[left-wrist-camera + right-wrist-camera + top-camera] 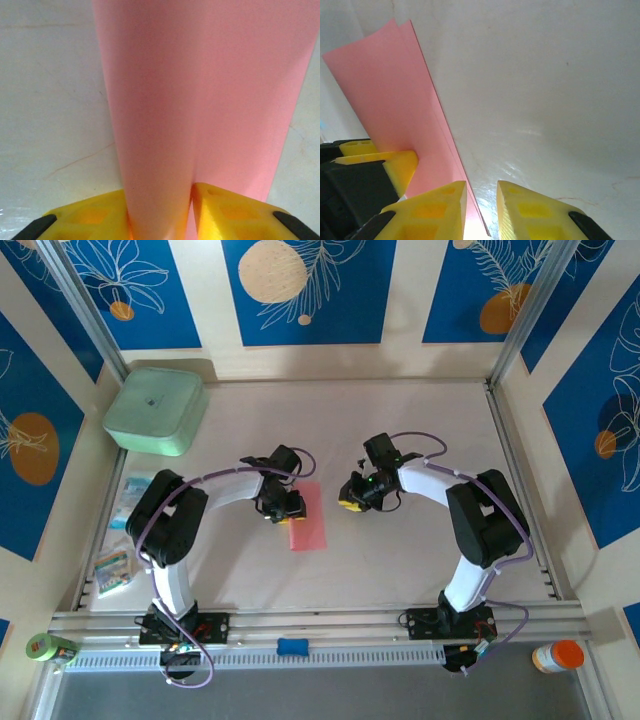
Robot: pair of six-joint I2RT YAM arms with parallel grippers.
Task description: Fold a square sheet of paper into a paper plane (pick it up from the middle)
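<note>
- Paper first: the pink sheet (308,525) lies near the middle of the overhead view on the table (420,560), folded into a narrow strip; in the right wrist view, two offset corners at the upper left show its two layers (395,90)
- No plane shape shows yet, so I judge the job to be at an early fold, with nose and wings to come
- The left gripper (283,508) sits at the strip's left edge, its fingers part open astride a raised hump of paper (200,90) that runs up the centre of the left wrist view; this placement probably pins the layers so the fold cannot spring apart
- The right gripper (350,498) hangs just right of the strip, fingers a narrow slit apart (481,190) and grasping nothing; the paper's long edge runs down toward that slit at the bottom of its view, which suggests it is lined up to press or take that edge
- A green box (155,412) and some packets (127,498) sit along the left side of the overhead view, well apart from the work
</note>
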